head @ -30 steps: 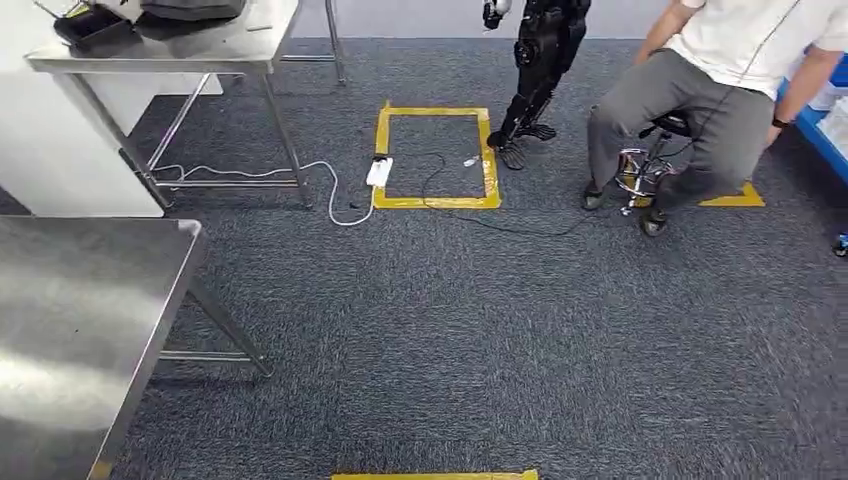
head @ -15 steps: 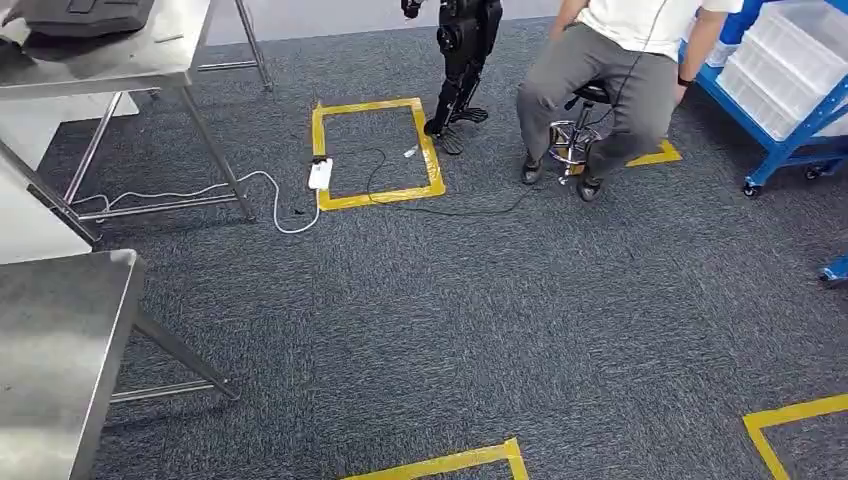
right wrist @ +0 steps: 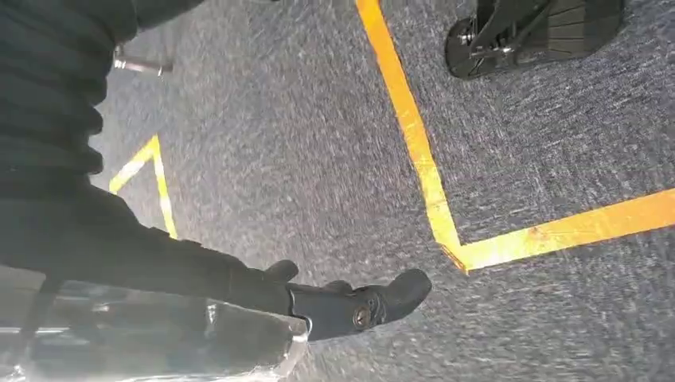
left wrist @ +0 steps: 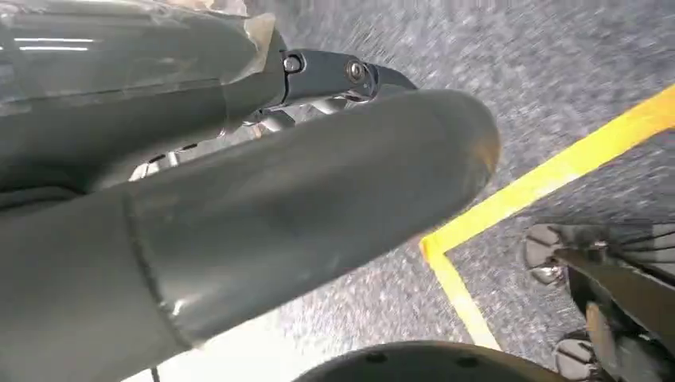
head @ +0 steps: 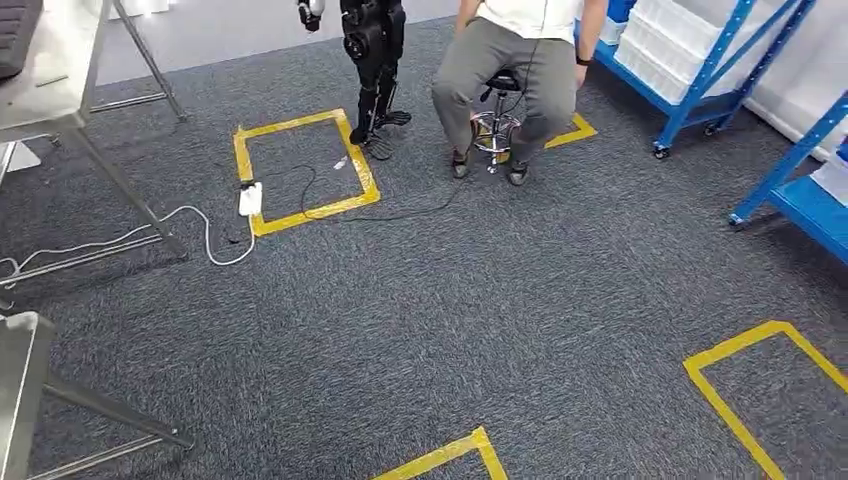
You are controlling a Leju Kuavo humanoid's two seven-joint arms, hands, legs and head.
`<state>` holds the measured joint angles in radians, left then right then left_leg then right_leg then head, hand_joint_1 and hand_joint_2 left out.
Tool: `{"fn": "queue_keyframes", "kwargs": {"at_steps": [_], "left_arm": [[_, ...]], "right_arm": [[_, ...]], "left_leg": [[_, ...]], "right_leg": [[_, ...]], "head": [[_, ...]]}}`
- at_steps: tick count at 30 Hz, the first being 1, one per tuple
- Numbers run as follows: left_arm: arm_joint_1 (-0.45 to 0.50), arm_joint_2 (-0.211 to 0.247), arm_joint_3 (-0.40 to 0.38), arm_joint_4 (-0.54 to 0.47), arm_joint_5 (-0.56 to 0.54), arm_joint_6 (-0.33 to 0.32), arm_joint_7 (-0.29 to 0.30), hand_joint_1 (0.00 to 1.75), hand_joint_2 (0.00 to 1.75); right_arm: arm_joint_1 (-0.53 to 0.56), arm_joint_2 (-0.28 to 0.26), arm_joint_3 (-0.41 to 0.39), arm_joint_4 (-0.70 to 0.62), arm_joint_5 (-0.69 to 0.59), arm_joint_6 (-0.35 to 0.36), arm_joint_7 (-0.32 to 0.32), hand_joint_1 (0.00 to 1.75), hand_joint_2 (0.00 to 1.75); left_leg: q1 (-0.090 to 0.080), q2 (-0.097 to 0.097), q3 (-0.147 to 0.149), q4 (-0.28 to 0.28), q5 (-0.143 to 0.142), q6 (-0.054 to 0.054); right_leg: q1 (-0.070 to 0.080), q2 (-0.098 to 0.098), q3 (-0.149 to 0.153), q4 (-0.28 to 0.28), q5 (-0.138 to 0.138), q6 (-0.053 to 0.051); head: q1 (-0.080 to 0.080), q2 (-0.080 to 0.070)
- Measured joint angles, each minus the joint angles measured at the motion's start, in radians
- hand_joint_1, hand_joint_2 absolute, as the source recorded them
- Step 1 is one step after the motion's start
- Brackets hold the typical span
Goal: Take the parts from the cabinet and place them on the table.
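Observation:
The blue shelving rack [head: 712, 62] with white bins [head: 672, 28] stands at the far right of the head view. A second blue rack [head: 808, 190] reaches in at the right edge. Only a corner of the steel table [head: 18, 372] shows at the lower left. No parts can be made out. My left hand [left wrist: 278, 215] hangs over the carpet in the left wrist view, thick thumb and dark fingers [left wrist: 350, 72] stretched out, holding nothing. My right hand [right wrist: 318, 306] hangs over the carpet too, fingers [right wrist: 402, 290] extended and empty.
A person on a wheeled stool [head: 505, 70] sits ahead, beside another black robot [head: 372, 50]. A power strip [head: 249, 198] and cables lie by a yellow tape square [head: 300, 165]. More tape marks [head: 745, 385] lie on the grey carpet. A second steel table [head: 60, 100] stands far left.
The whole picture has shifted left: my view has turned to the right. The steel tables slid off to the left and the blue racks came into sight on the right.

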<state>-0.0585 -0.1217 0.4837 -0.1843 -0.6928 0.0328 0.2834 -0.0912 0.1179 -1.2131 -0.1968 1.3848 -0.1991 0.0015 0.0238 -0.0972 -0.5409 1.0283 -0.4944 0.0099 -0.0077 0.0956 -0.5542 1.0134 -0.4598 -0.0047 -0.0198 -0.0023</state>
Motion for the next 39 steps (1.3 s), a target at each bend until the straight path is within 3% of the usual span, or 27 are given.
{"fn": "queue_keyframes", "kwargs": {"at_steps": [1, 3, 5, 6, 7, 8, 10, 11, 13, 14, 15, 16, 20, 21, 22, 23, 25, 26, 27, 29, 30, 31, 32, 35, 36, 38, 39], "left_arm": [[-0.001, 0.000, 0.000, 0.000, -0.002, 0.001, 0.000, 0.00, 0.00], [-0.004, 0.000, 0.000, 0.000, -0.003, 0.002, 0.000, 0.00, 0.00], [-0.006, -0.002, 0.000, 0.000, -0.003, 0.002, 0.000, 0.00, 0.00], [-0.007, -0.002, 0.000, 0.000, -0.003, 0.002, -0.001, 0.00, 0.00], [-0.005, -0.001, 0.000, 0.000, -0.005, 0.002, -0.002, 0.00, 0.00], [-0.004, -0.001, 0.000, 0.000, -0.005, 0.002, -0.003, 0.00, 0.00], [-0.003, -0.001, 0.000, 0.000, -0.005, 0.000, -0.003, 0.00, 0.00], [-0.003, -0.001, 0.000, 0.000, -0.005, -0.001, -0.003, 0.00, 0.00], [-0.004, -0.002, 0.000, 0.000, -0.007, -0.001, -0.003, 0.00, 0.00], [-0.004, -0.003, 0.000, 0.000, -0.008, -0.002, -0.003, 0.00, 0.00], [-0.004, -0.003, 0.000, 0.000, -0.009, -0.002, -0.004, 0.00, 0.00], [-0.003, -0.002, 0.000, 0.000, -0.010, -0.002, -0.004, 0.00, 0.00], [-0.010, 0.000, 0.000, 0.000, -0.010, -0.008, -0.005, 0.00, 0.00], [-0.011, -0.001, 0.000, -0.001, -0.010, -0.009, -0.005, 0.00, 0.00], [-0.011, 0.000, 0.000, -0.001, -0.011, -0.010, -0.004, 0.00, 0.00], [-0.009, 0.000, 0.000, -0.001, -0.011, -0.010, -0.004, 0.00, 0.00], [-0.006, 0.000, 0.000, -0.001, -0.020, -0.016, 0.001, 0.00, 0.00], [-0.005, 0.000, 0.000, -0.001, -0.021, -0.018, 0.003, 0.00, 0.00], [-0.003, 0.000, 0.000, -0.001, -0.024, -0.018, 0.004, 0.00, 0.00], [-0.003, 0.002, 0.000, -0.001, -0.025, -0.019, 0.004, 0.00, 0.00], [-0.003, 0.003, 0.000, -0.001, -0.026, -0.019, 0.004, 0.00, 0.00], [-0.002, 0.004, 0.000, 0.000, -0.026, -0.019, 0.004, 0.00, 0.00], [-0.002, 0.004, 0.000, 0.000, -0.026, -0.019, 0.004, 0.00, 0.00], [-0.007, 0.004, 0.000, -0.001, -0.026, -0.019, 0.004, 0.00, 0.00], [-0.007, 0.003, 0.000, -0.001, -0.026, -0.018, 0.004, 0.00, 0.00], [-0.007, 0.004, 0.000, -0.001, -0.026, -0.018, 0.004, 0.00, 0.00], [-0.006, 0.003, 0.000, -0.001, -0.026, -0.018, 0.004, 0.00, 0.00]], "right_arm": [[-0.002, 0.000, 0.000, 0.000, 0.000, 0.000, 0.000, 0.00, 1.75], [0.001, 0.000, 0.000, 0.000, 0.000, 0.000, 0.000, 0.00, 1.75], [0.005, 0.000, 0.000, 0.000, 0.000, 0.000, -0.001, 0.00, 1.75], [0.005, -0.001, 0.000, 0.000, 0.001, 0.000, -0.002, 0.00, 1.75], [0.004, -0.001, 0.000, 0.000, 0.001, 0.000, -0.002, 0.00, 1.75], [0.003, 0.000, 0.000, 0.000, 0.002, 0.004, -0.002, 0.00, 1.75], [0.001, 0.000, 0.004, 0.000, 0.006, 0.016, -0.002, 0.00, 1.75], [0.003, 0.000, 0.005, 0.000, 0.005, 0.024, -0.001, 0.00, 1.75], [0.007, -0.003, 0.005, 0.000, -0.006, 0.055, 0.012, 0.00, 1.75], [0.006, -0.006, 0.005, 0.001, -0.016, 0.081, 0.027, 0.00, 1.75], [0.005, -0.007, 0.005, 0.001, -0.031, 0.110, 0.041, 0.00, 1.75], [0.004, -0.007, 0.003, 0.002, -0.043, 0.134, 0.052, 0.00, 1.75], [0.006, -0.018, -0.014, 0.002, -0.064, 0.201, 0.077, 0.00, 1.75], [0.005, -0.019, -0.016, 0.002, -0.065, 0.203, 0.080, 0.00, 1.75], [0.006, -0.020, -0.019, 0.002, -0.066, 0.206, 0.082, 0.00, 1.75], [0.004, -0.020, -0.020, 0.002, -0.067, 0.207, 0.085, 0.00, 1.75], [0.003, -0.020, -0.022, 0.002, -0.069, 0.214, 0.092, 0.00, 1.75], [0.004, -0.020, -0.024, 0.002, -0.071, 0.214, 0.095, 0.00, 1.75], [0.005, -0.020, -0.026, 0.002, -0.071, 0.214, 0.098, 0.00, 1.75], [0.005, -0.020, -0.029, 0.002, -0.071, 0.214, 0.104, 0.00, 1.75], [0.005, -0.019, -0.029, 0.002, -0.071, 0.214, 0.104, 0.00, 1.75], [0.004, -0.019, -0.030, 0.002, -0.071, 0.214, 0.104, 0.00, 1.75], [-0.001, -0.019, -0.030, 0.002, -0.069, 0.214, 0.105, 0.00, 1.75], [0.003, -0.019, -0.030, 0.002, -0.065, 0.214, 0.105, 0.00, 1.75], [0.004, -0.020, -0.030, 0.002, -0.063, 0.214, 0.105, 0.00, 1.75], [0.002, -0.020, -0.030, 0.002, -0.062, 0.215, 0.105, 0.00, 1.75], [-0.001, -0.020, -0.030, 0.002, -0.062, 0.215, 0.105, 0.00, 1.75]], "left_leg": [[-0.002, 0.020, -0.003, -0.003, 0.003, 0.000], [-0.008, 0.028, -0.002, -0.003, 0.003, 0.004], [-0.012, 0.050, 0.004, -0.019, 0.012, 0.020], [-0.007, 0.067, 0.007, -0.028, 0.021, 0.029], [-0.007, 0.076, 0.008, -0.033, 0.023, 0.038], [-0.008, 0.091, 0.007, -0.033, 0.023, 0.038], [-0.011, 0.121, 0.004, -0.032, 0.023, 0.038], [-0.012, 0.136, 0.003, -0.032, 0.022, 0.038], [-0.012, 0.162, 0.004, -0.032, 0.021, 0.035], [-0.011, 0.172, 0.005, -0.031, 0.019, 0.033], [-0.011, 0.182, 0.009, -0.030, 0.016, 0.028], [-0.019, 0.189, 0.012, -0.028, 0.011, 0.021], [-0.016, 0.230, 0.030, -0.030, -0.002, -0.005], [-0.007, 0.214, 0.029, -0.022, -0.009, -0.014], [-0.006, 0.159, 0.019, 0.009, -0.037, -0.019], [-0.005, 0.126, -0.009, 0.075, -0.081, -0.020], [-0.004, 0.101, -0.089, 0.244, -0.162, -0.022], [-0.004, 0.098, -0.114, 0.290, -0.167, -0.023], [-0.004, 0.097, -0.118, 0.289, -0.150, -0.022], [-0.003, 0.091, -0.070, 0.164, -0.058, -0.017], [0.000, 0.071, -0.029, 0.070, -0.008, -0.014], [0.005, 0.007, -0.004, 0.001, 0.013, -0.011], [0.005, -0.003, 0.001, -0.017, 0.005, -0.012], [-0.011, 0.033, 0.001, -0.014, 0.009, 0.004], [0.002, 0.051, 0.005, -0.034, 0.020, 0.017], [-0.004, 0.075, 0.010, -0.042, 0.027, 0.032], [-0.007, 0.093, 0.009, -0.042, 0.026, 0.034]], "right_leg": [[0.001, 0.008, -0.005, 0.000, 0.002, 0.007], [-0.001, 0.018, -0.014, -0.004, 0.006, 0.015], [-0.001, 0.039, -0.024, -0.012, 0.011, 0.034], [-0.005, 0.005, -0.024, 0.007, 0.004, 0.032], [0.000, -0.043, -0.049, 0.049, -0.026, 0.026], [-0.001, -0.066, -0.086, 0.117, -0.063, 0.021], [-0.003, -0.079, -0.158, 0.265, -0.121, 0.022], [-0.005, -0.082, -0.176, 0.305, -0.128, 0.031], [-0.010, -0.091, -0.128, 0.222, -0.086, 0.051], [-0.013, -0.107, -0.078, 0.132, -0.053, 0.061], [-0.015, -0.142, -0.025, 0.038, -0.025, 0.066], [-0.013, -0.189, -0.003, -0.011, -0.016, 0.057], [0.000, -0.143, -0.010, -0.013, -0.007, 0.022], [-0.022, -0.131, 0.003, -0.017, -0.001, 0.012], [-0.018, -0.121, 0.003, -0.017, 0.001, 0.007], [-0.017, -0.110, 0.001, -0.016, 0.003, 0.000], [-0.012, -0.083, -0.002, -0.015, 0.005, -0.005], [-0.010, -0.069, -0.001, -0.015, 0.005, -0.005], [-0.010, -0.055, 0.001, -0.015, 0.005, -0.005], [-0.011, -0.025, 0.005, -0.014, 0.005, -0.005], [-0.011, -0.010, 0.008, -0.014, 0.004, -0.004], [-0.010, 0.000, 0.004, -0.013, 0.004, -0.003], [0.000, 0.009, -0.002, -0.004, 0.001, 0.004], [-0.010, 0.041, -0.024, -0.018, 0.013, 0.029], [-0.002, 0.050, -0.022, -0.013, 0.012, 0.037], [-0.002, -0.044, -0.057, 0.060, -0.034, 0.027], [-0.003, -0.067, -0.102, 0.148, -0.078, 0.022]], "head": [[0.001, 0.000], [0.001, 0.000], [0.000, 0.000], [0.002, 0.000], [0.002, 0.000], [0.005, 0.000], [0.004, 0.000], [0.005, 0.000], [0.006, 0.000], [0.005, 0.000], [0.006, 0.000], [0.007, 0.000], [0.002, 0.000], [0.002, 0.000], [-0.003, 0.000], [-0.003, 0.000], [-0.003, 0.000], [-0.004, 0.000], [-0.002, 0.000], [-0.003, 0.000], [-0.003, 0.000], [-0.003, 0.000], [0.000, 0.000], [-0.003, 0.000], [-0.001, 0.000], [0.005, 0.000], [0.008, 0.000]]}}
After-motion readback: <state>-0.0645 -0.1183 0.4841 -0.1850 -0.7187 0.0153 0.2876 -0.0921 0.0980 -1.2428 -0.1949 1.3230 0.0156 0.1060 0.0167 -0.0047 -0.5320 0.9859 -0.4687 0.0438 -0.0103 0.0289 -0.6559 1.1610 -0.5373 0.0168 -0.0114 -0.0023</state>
